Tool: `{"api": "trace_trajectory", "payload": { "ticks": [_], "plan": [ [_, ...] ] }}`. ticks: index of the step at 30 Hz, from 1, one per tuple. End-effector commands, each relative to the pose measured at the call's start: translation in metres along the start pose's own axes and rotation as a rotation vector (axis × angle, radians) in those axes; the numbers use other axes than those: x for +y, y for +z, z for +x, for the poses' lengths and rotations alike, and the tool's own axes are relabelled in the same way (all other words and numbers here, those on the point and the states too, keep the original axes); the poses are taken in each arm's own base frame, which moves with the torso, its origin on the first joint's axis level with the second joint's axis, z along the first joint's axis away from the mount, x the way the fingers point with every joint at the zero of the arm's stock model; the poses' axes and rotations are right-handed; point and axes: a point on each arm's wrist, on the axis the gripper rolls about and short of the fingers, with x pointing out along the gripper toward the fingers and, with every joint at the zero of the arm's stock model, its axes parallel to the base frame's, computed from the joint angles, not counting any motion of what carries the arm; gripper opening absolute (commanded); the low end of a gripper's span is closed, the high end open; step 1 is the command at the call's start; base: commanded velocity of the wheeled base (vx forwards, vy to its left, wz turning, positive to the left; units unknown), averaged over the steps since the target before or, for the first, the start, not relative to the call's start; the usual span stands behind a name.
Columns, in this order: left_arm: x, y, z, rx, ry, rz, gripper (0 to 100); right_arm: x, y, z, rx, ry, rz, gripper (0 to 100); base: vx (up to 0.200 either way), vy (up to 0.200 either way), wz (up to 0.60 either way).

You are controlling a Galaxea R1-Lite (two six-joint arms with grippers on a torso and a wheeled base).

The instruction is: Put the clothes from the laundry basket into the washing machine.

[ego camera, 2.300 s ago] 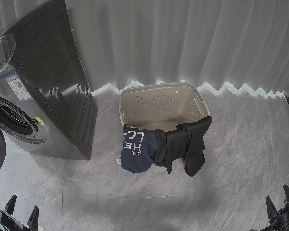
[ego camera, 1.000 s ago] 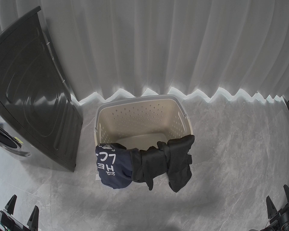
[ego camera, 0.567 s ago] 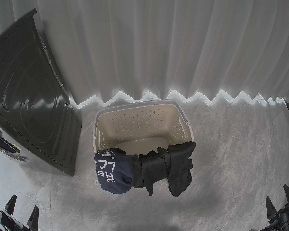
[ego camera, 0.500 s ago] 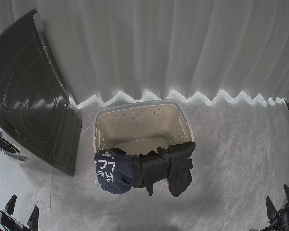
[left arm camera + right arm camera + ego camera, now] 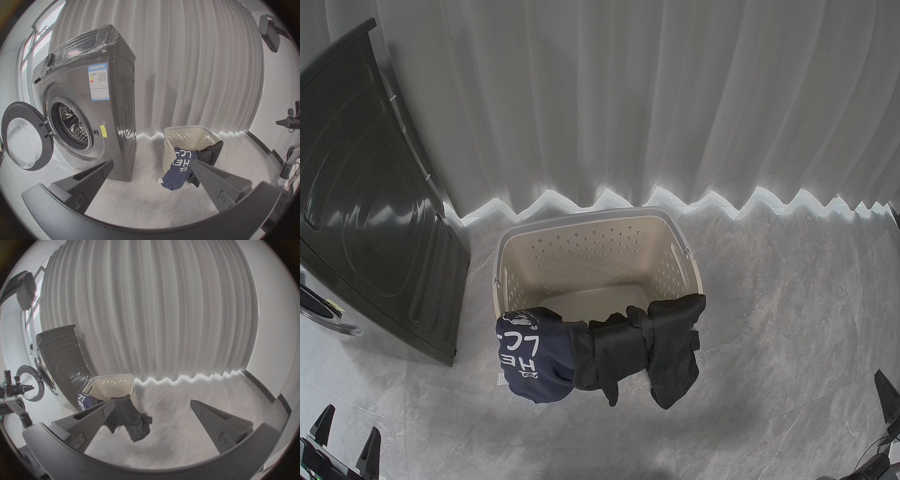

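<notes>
— Head view first: laundry basket (image 5: 594, 253), beige plastic, rectangular with rounded corners, walls pierced by small star-shaped holes, grey rim. Standing where?
— On the grey marbled floor (image 5: 787, 300), near its far edge, just before the hem of the pleated white curtain (image 5: 644, 94).
— And the clothes?
— Draped over the basket's near rim. At the left corner, navy shirt (image 5: 534, 359) with white lettering; touching it, soft black garment (image 5: 640, 350), bunched and hanging down the outer wall.
— The machine?
— Left of the basket, washing machine (image 5: 93, 103): boxy, dark grey glossy metal, clear film wrinkled across the top. Round glass door (image 5: 25, 136) swung wide, perforated steel drum (image 5: 70, 123) showing.
— Arms?
— Low at the floor's near left corner, left gripper (image 5: 150, 162), pointed forwards, tapered black fingers spread wide, holding nothing. Low at the near right corner, right gripper (image 5: 151, 403), likewise parted and empty, aimed toward the basket, well apart from it.
</notes>
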Motion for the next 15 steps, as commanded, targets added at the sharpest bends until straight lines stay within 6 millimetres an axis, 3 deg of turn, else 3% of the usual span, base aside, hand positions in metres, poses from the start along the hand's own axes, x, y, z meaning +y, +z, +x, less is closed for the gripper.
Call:
{"api": "trace_trajectory", "payload": {
  "ticks": [1, 4, 15],
  "plan": [
    [0.0, -0.005, 0.0, -0.001, 0.0, 0.005, 100, 0.003, 0.014, 0.079, 0.269, 0.146, 0.095, 100, 0.0, 0.0, 0.0],
    [0.0, -0.005, 0.0, -0.001, 0.0, 0.004, 100, 0.008, 0.015, 0.103, 0.276, 0.175, 0.065, 100, 0.0, 0.0, 0.0],
    [0.0, -0.005, 0.0, -0.001, 0.0, -0.001, 100, 0.028, -0.022, 0.159, 0.531, 0.222, -0.026, 100, 0.0, 0.0, 0.0]
  ]
}}
